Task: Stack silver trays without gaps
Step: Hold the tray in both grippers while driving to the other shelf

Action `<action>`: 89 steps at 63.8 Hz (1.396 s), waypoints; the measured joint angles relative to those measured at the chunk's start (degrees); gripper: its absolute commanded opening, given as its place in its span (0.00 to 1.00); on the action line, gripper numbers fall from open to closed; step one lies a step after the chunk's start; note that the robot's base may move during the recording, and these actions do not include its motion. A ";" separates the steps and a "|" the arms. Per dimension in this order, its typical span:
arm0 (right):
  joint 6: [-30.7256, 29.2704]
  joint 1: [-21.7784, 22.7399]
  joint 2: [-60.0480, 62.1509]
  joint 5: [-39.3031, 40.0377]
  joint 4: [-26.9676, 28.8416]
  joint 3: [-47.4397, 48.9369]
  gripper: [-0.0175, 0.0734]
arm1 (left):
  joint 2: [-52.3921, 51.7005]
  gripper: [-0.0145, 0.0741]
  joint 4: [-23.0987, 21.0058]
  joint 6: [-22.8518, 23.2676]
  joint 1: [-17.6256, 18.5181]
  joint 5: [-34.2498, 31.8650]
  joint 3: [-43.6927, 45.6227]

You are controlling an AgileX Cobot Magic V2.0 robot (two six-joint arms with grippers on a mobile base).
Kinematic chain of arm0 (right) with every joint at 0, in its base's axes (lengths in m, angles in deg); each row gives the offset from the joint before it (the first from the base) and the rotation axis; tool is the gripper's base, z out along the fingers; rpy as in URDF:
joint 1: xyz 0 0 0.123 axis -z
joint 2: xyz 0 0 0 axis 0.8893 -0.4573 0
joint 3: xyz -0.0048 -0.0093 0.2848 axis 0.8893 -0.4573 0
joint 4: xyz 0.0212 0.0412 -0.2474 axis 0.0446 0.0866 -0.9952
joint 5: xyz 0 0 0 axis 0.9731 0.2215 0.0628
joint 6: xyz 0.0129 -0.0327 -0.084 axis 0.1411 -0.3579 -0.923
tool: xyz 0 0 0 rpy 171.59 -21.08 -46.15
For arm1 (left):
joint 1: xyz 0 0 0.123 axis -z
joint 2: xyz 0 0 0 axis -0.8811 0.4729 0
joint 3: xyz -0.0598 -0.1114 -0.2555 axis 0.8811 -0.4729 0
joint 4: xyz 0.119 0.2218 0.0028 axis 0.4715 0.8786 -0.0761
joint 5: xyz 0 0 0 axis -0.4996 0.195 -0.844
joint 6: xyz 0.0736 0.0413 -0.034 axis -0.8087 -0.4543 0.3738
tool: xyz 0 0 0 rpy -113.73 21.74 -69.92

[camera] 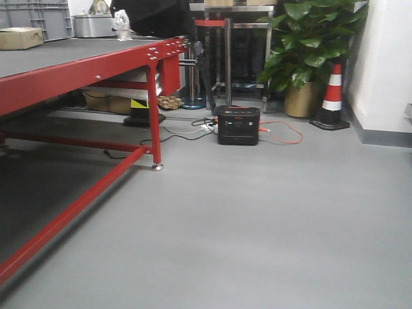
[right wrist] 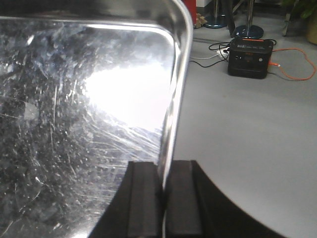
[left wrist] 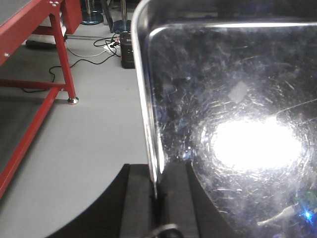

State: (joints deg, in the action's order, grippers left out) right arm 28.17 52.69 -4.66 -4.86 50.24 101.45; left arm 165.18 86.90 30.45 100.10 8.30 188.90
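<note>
Left wrist view: a silver tray (left wrist: 223, 74) fills most of the frame. It is shallow, shiny stainless steel with a rounded corner and a thin raised rim, and its bottom is covered in fine scratches. A white glare on its lower middle washes out the metal there. The tray's right and lower parts are cut off by the frame. The left end effector (left wrist: 158, 201) is closed on the tray's left rim, with a black pad (left wrist: 138, 198) pressed to each side of the thin edge.

Right wrist view: the same scratched, mirror-like steel fills the left of the frame (right wrist: 74, 124), again with a broad glare, and is cut off at the left and bottom. The right end effector (right wrist: 163, 201) is clamped on the right rim between two black pads (right wrist: 143, 198). These views alone do not show whether both arms hold one tray.

Past each rim lies grey floor (right wrist: 247, 148), with a black portable power station (right wrist: 249, 58) and an orange cable (right wrist: 297, 64) farther off.

The front-facing view takes in the room: a red-framed surface (camera: 77, 64) carrying a cardboard box (camera: 19, 37), the power station, a potted plant (camera: 306, 45) and a traffic cone (camera: 332, 96).
</note>
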 measured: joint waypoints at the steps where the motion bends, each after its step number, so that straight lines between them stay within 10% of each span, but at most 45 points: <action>1: 0.00 0.00 0.00 0.00 0.00 0.00 0.11 | 0.00 0.14 0.00 0.00 0.00 0.00 0.00; 89: 0.02 -0.10 0.00 1.30 0.13 0.00 0.11 | 0.00 0.14 1.72 0.00 0.00 -1.31 0.00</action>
State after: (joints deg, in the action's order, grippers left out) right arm 28.19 52.60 -4.66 -3.56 50.37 101.45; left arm 165.18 88.62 30.45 100.10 6.99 188.90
